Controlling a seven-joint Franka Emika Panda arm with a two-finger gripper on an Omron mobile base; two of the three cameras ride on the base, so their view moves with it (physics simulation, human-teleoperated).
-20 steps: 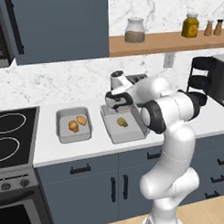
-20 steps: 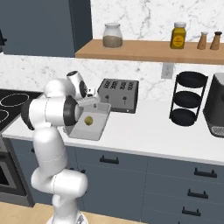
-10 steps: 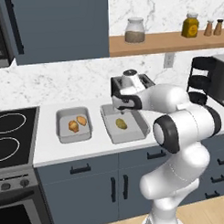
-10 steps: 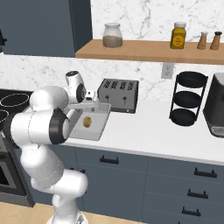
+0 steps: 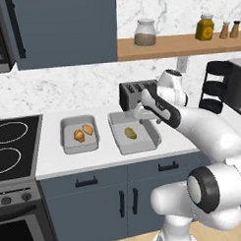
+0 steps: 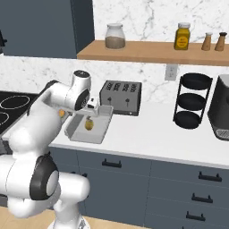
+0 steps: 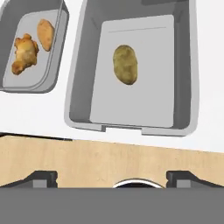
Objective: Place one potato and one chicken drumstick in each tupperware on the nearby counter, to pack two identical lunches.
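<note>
The yellowish-olive oval potato [image 7: 125,64] is lying in the larger light-grey rectangular tray [image 7: 78,87]. The smaller light-grey tray [image 7: 53,70] is showing an orange-tan oval potato [image 7: 45,34] and a golden-brown club-shaped drumstick [image 7: 24,54]. The flat white worktop [image 7: 30,111] is sitting under both.

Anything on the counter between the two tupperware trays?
No. A bare strip of white counter separates the smaller tray from the larger tray, clearest in the hand view.
</note>
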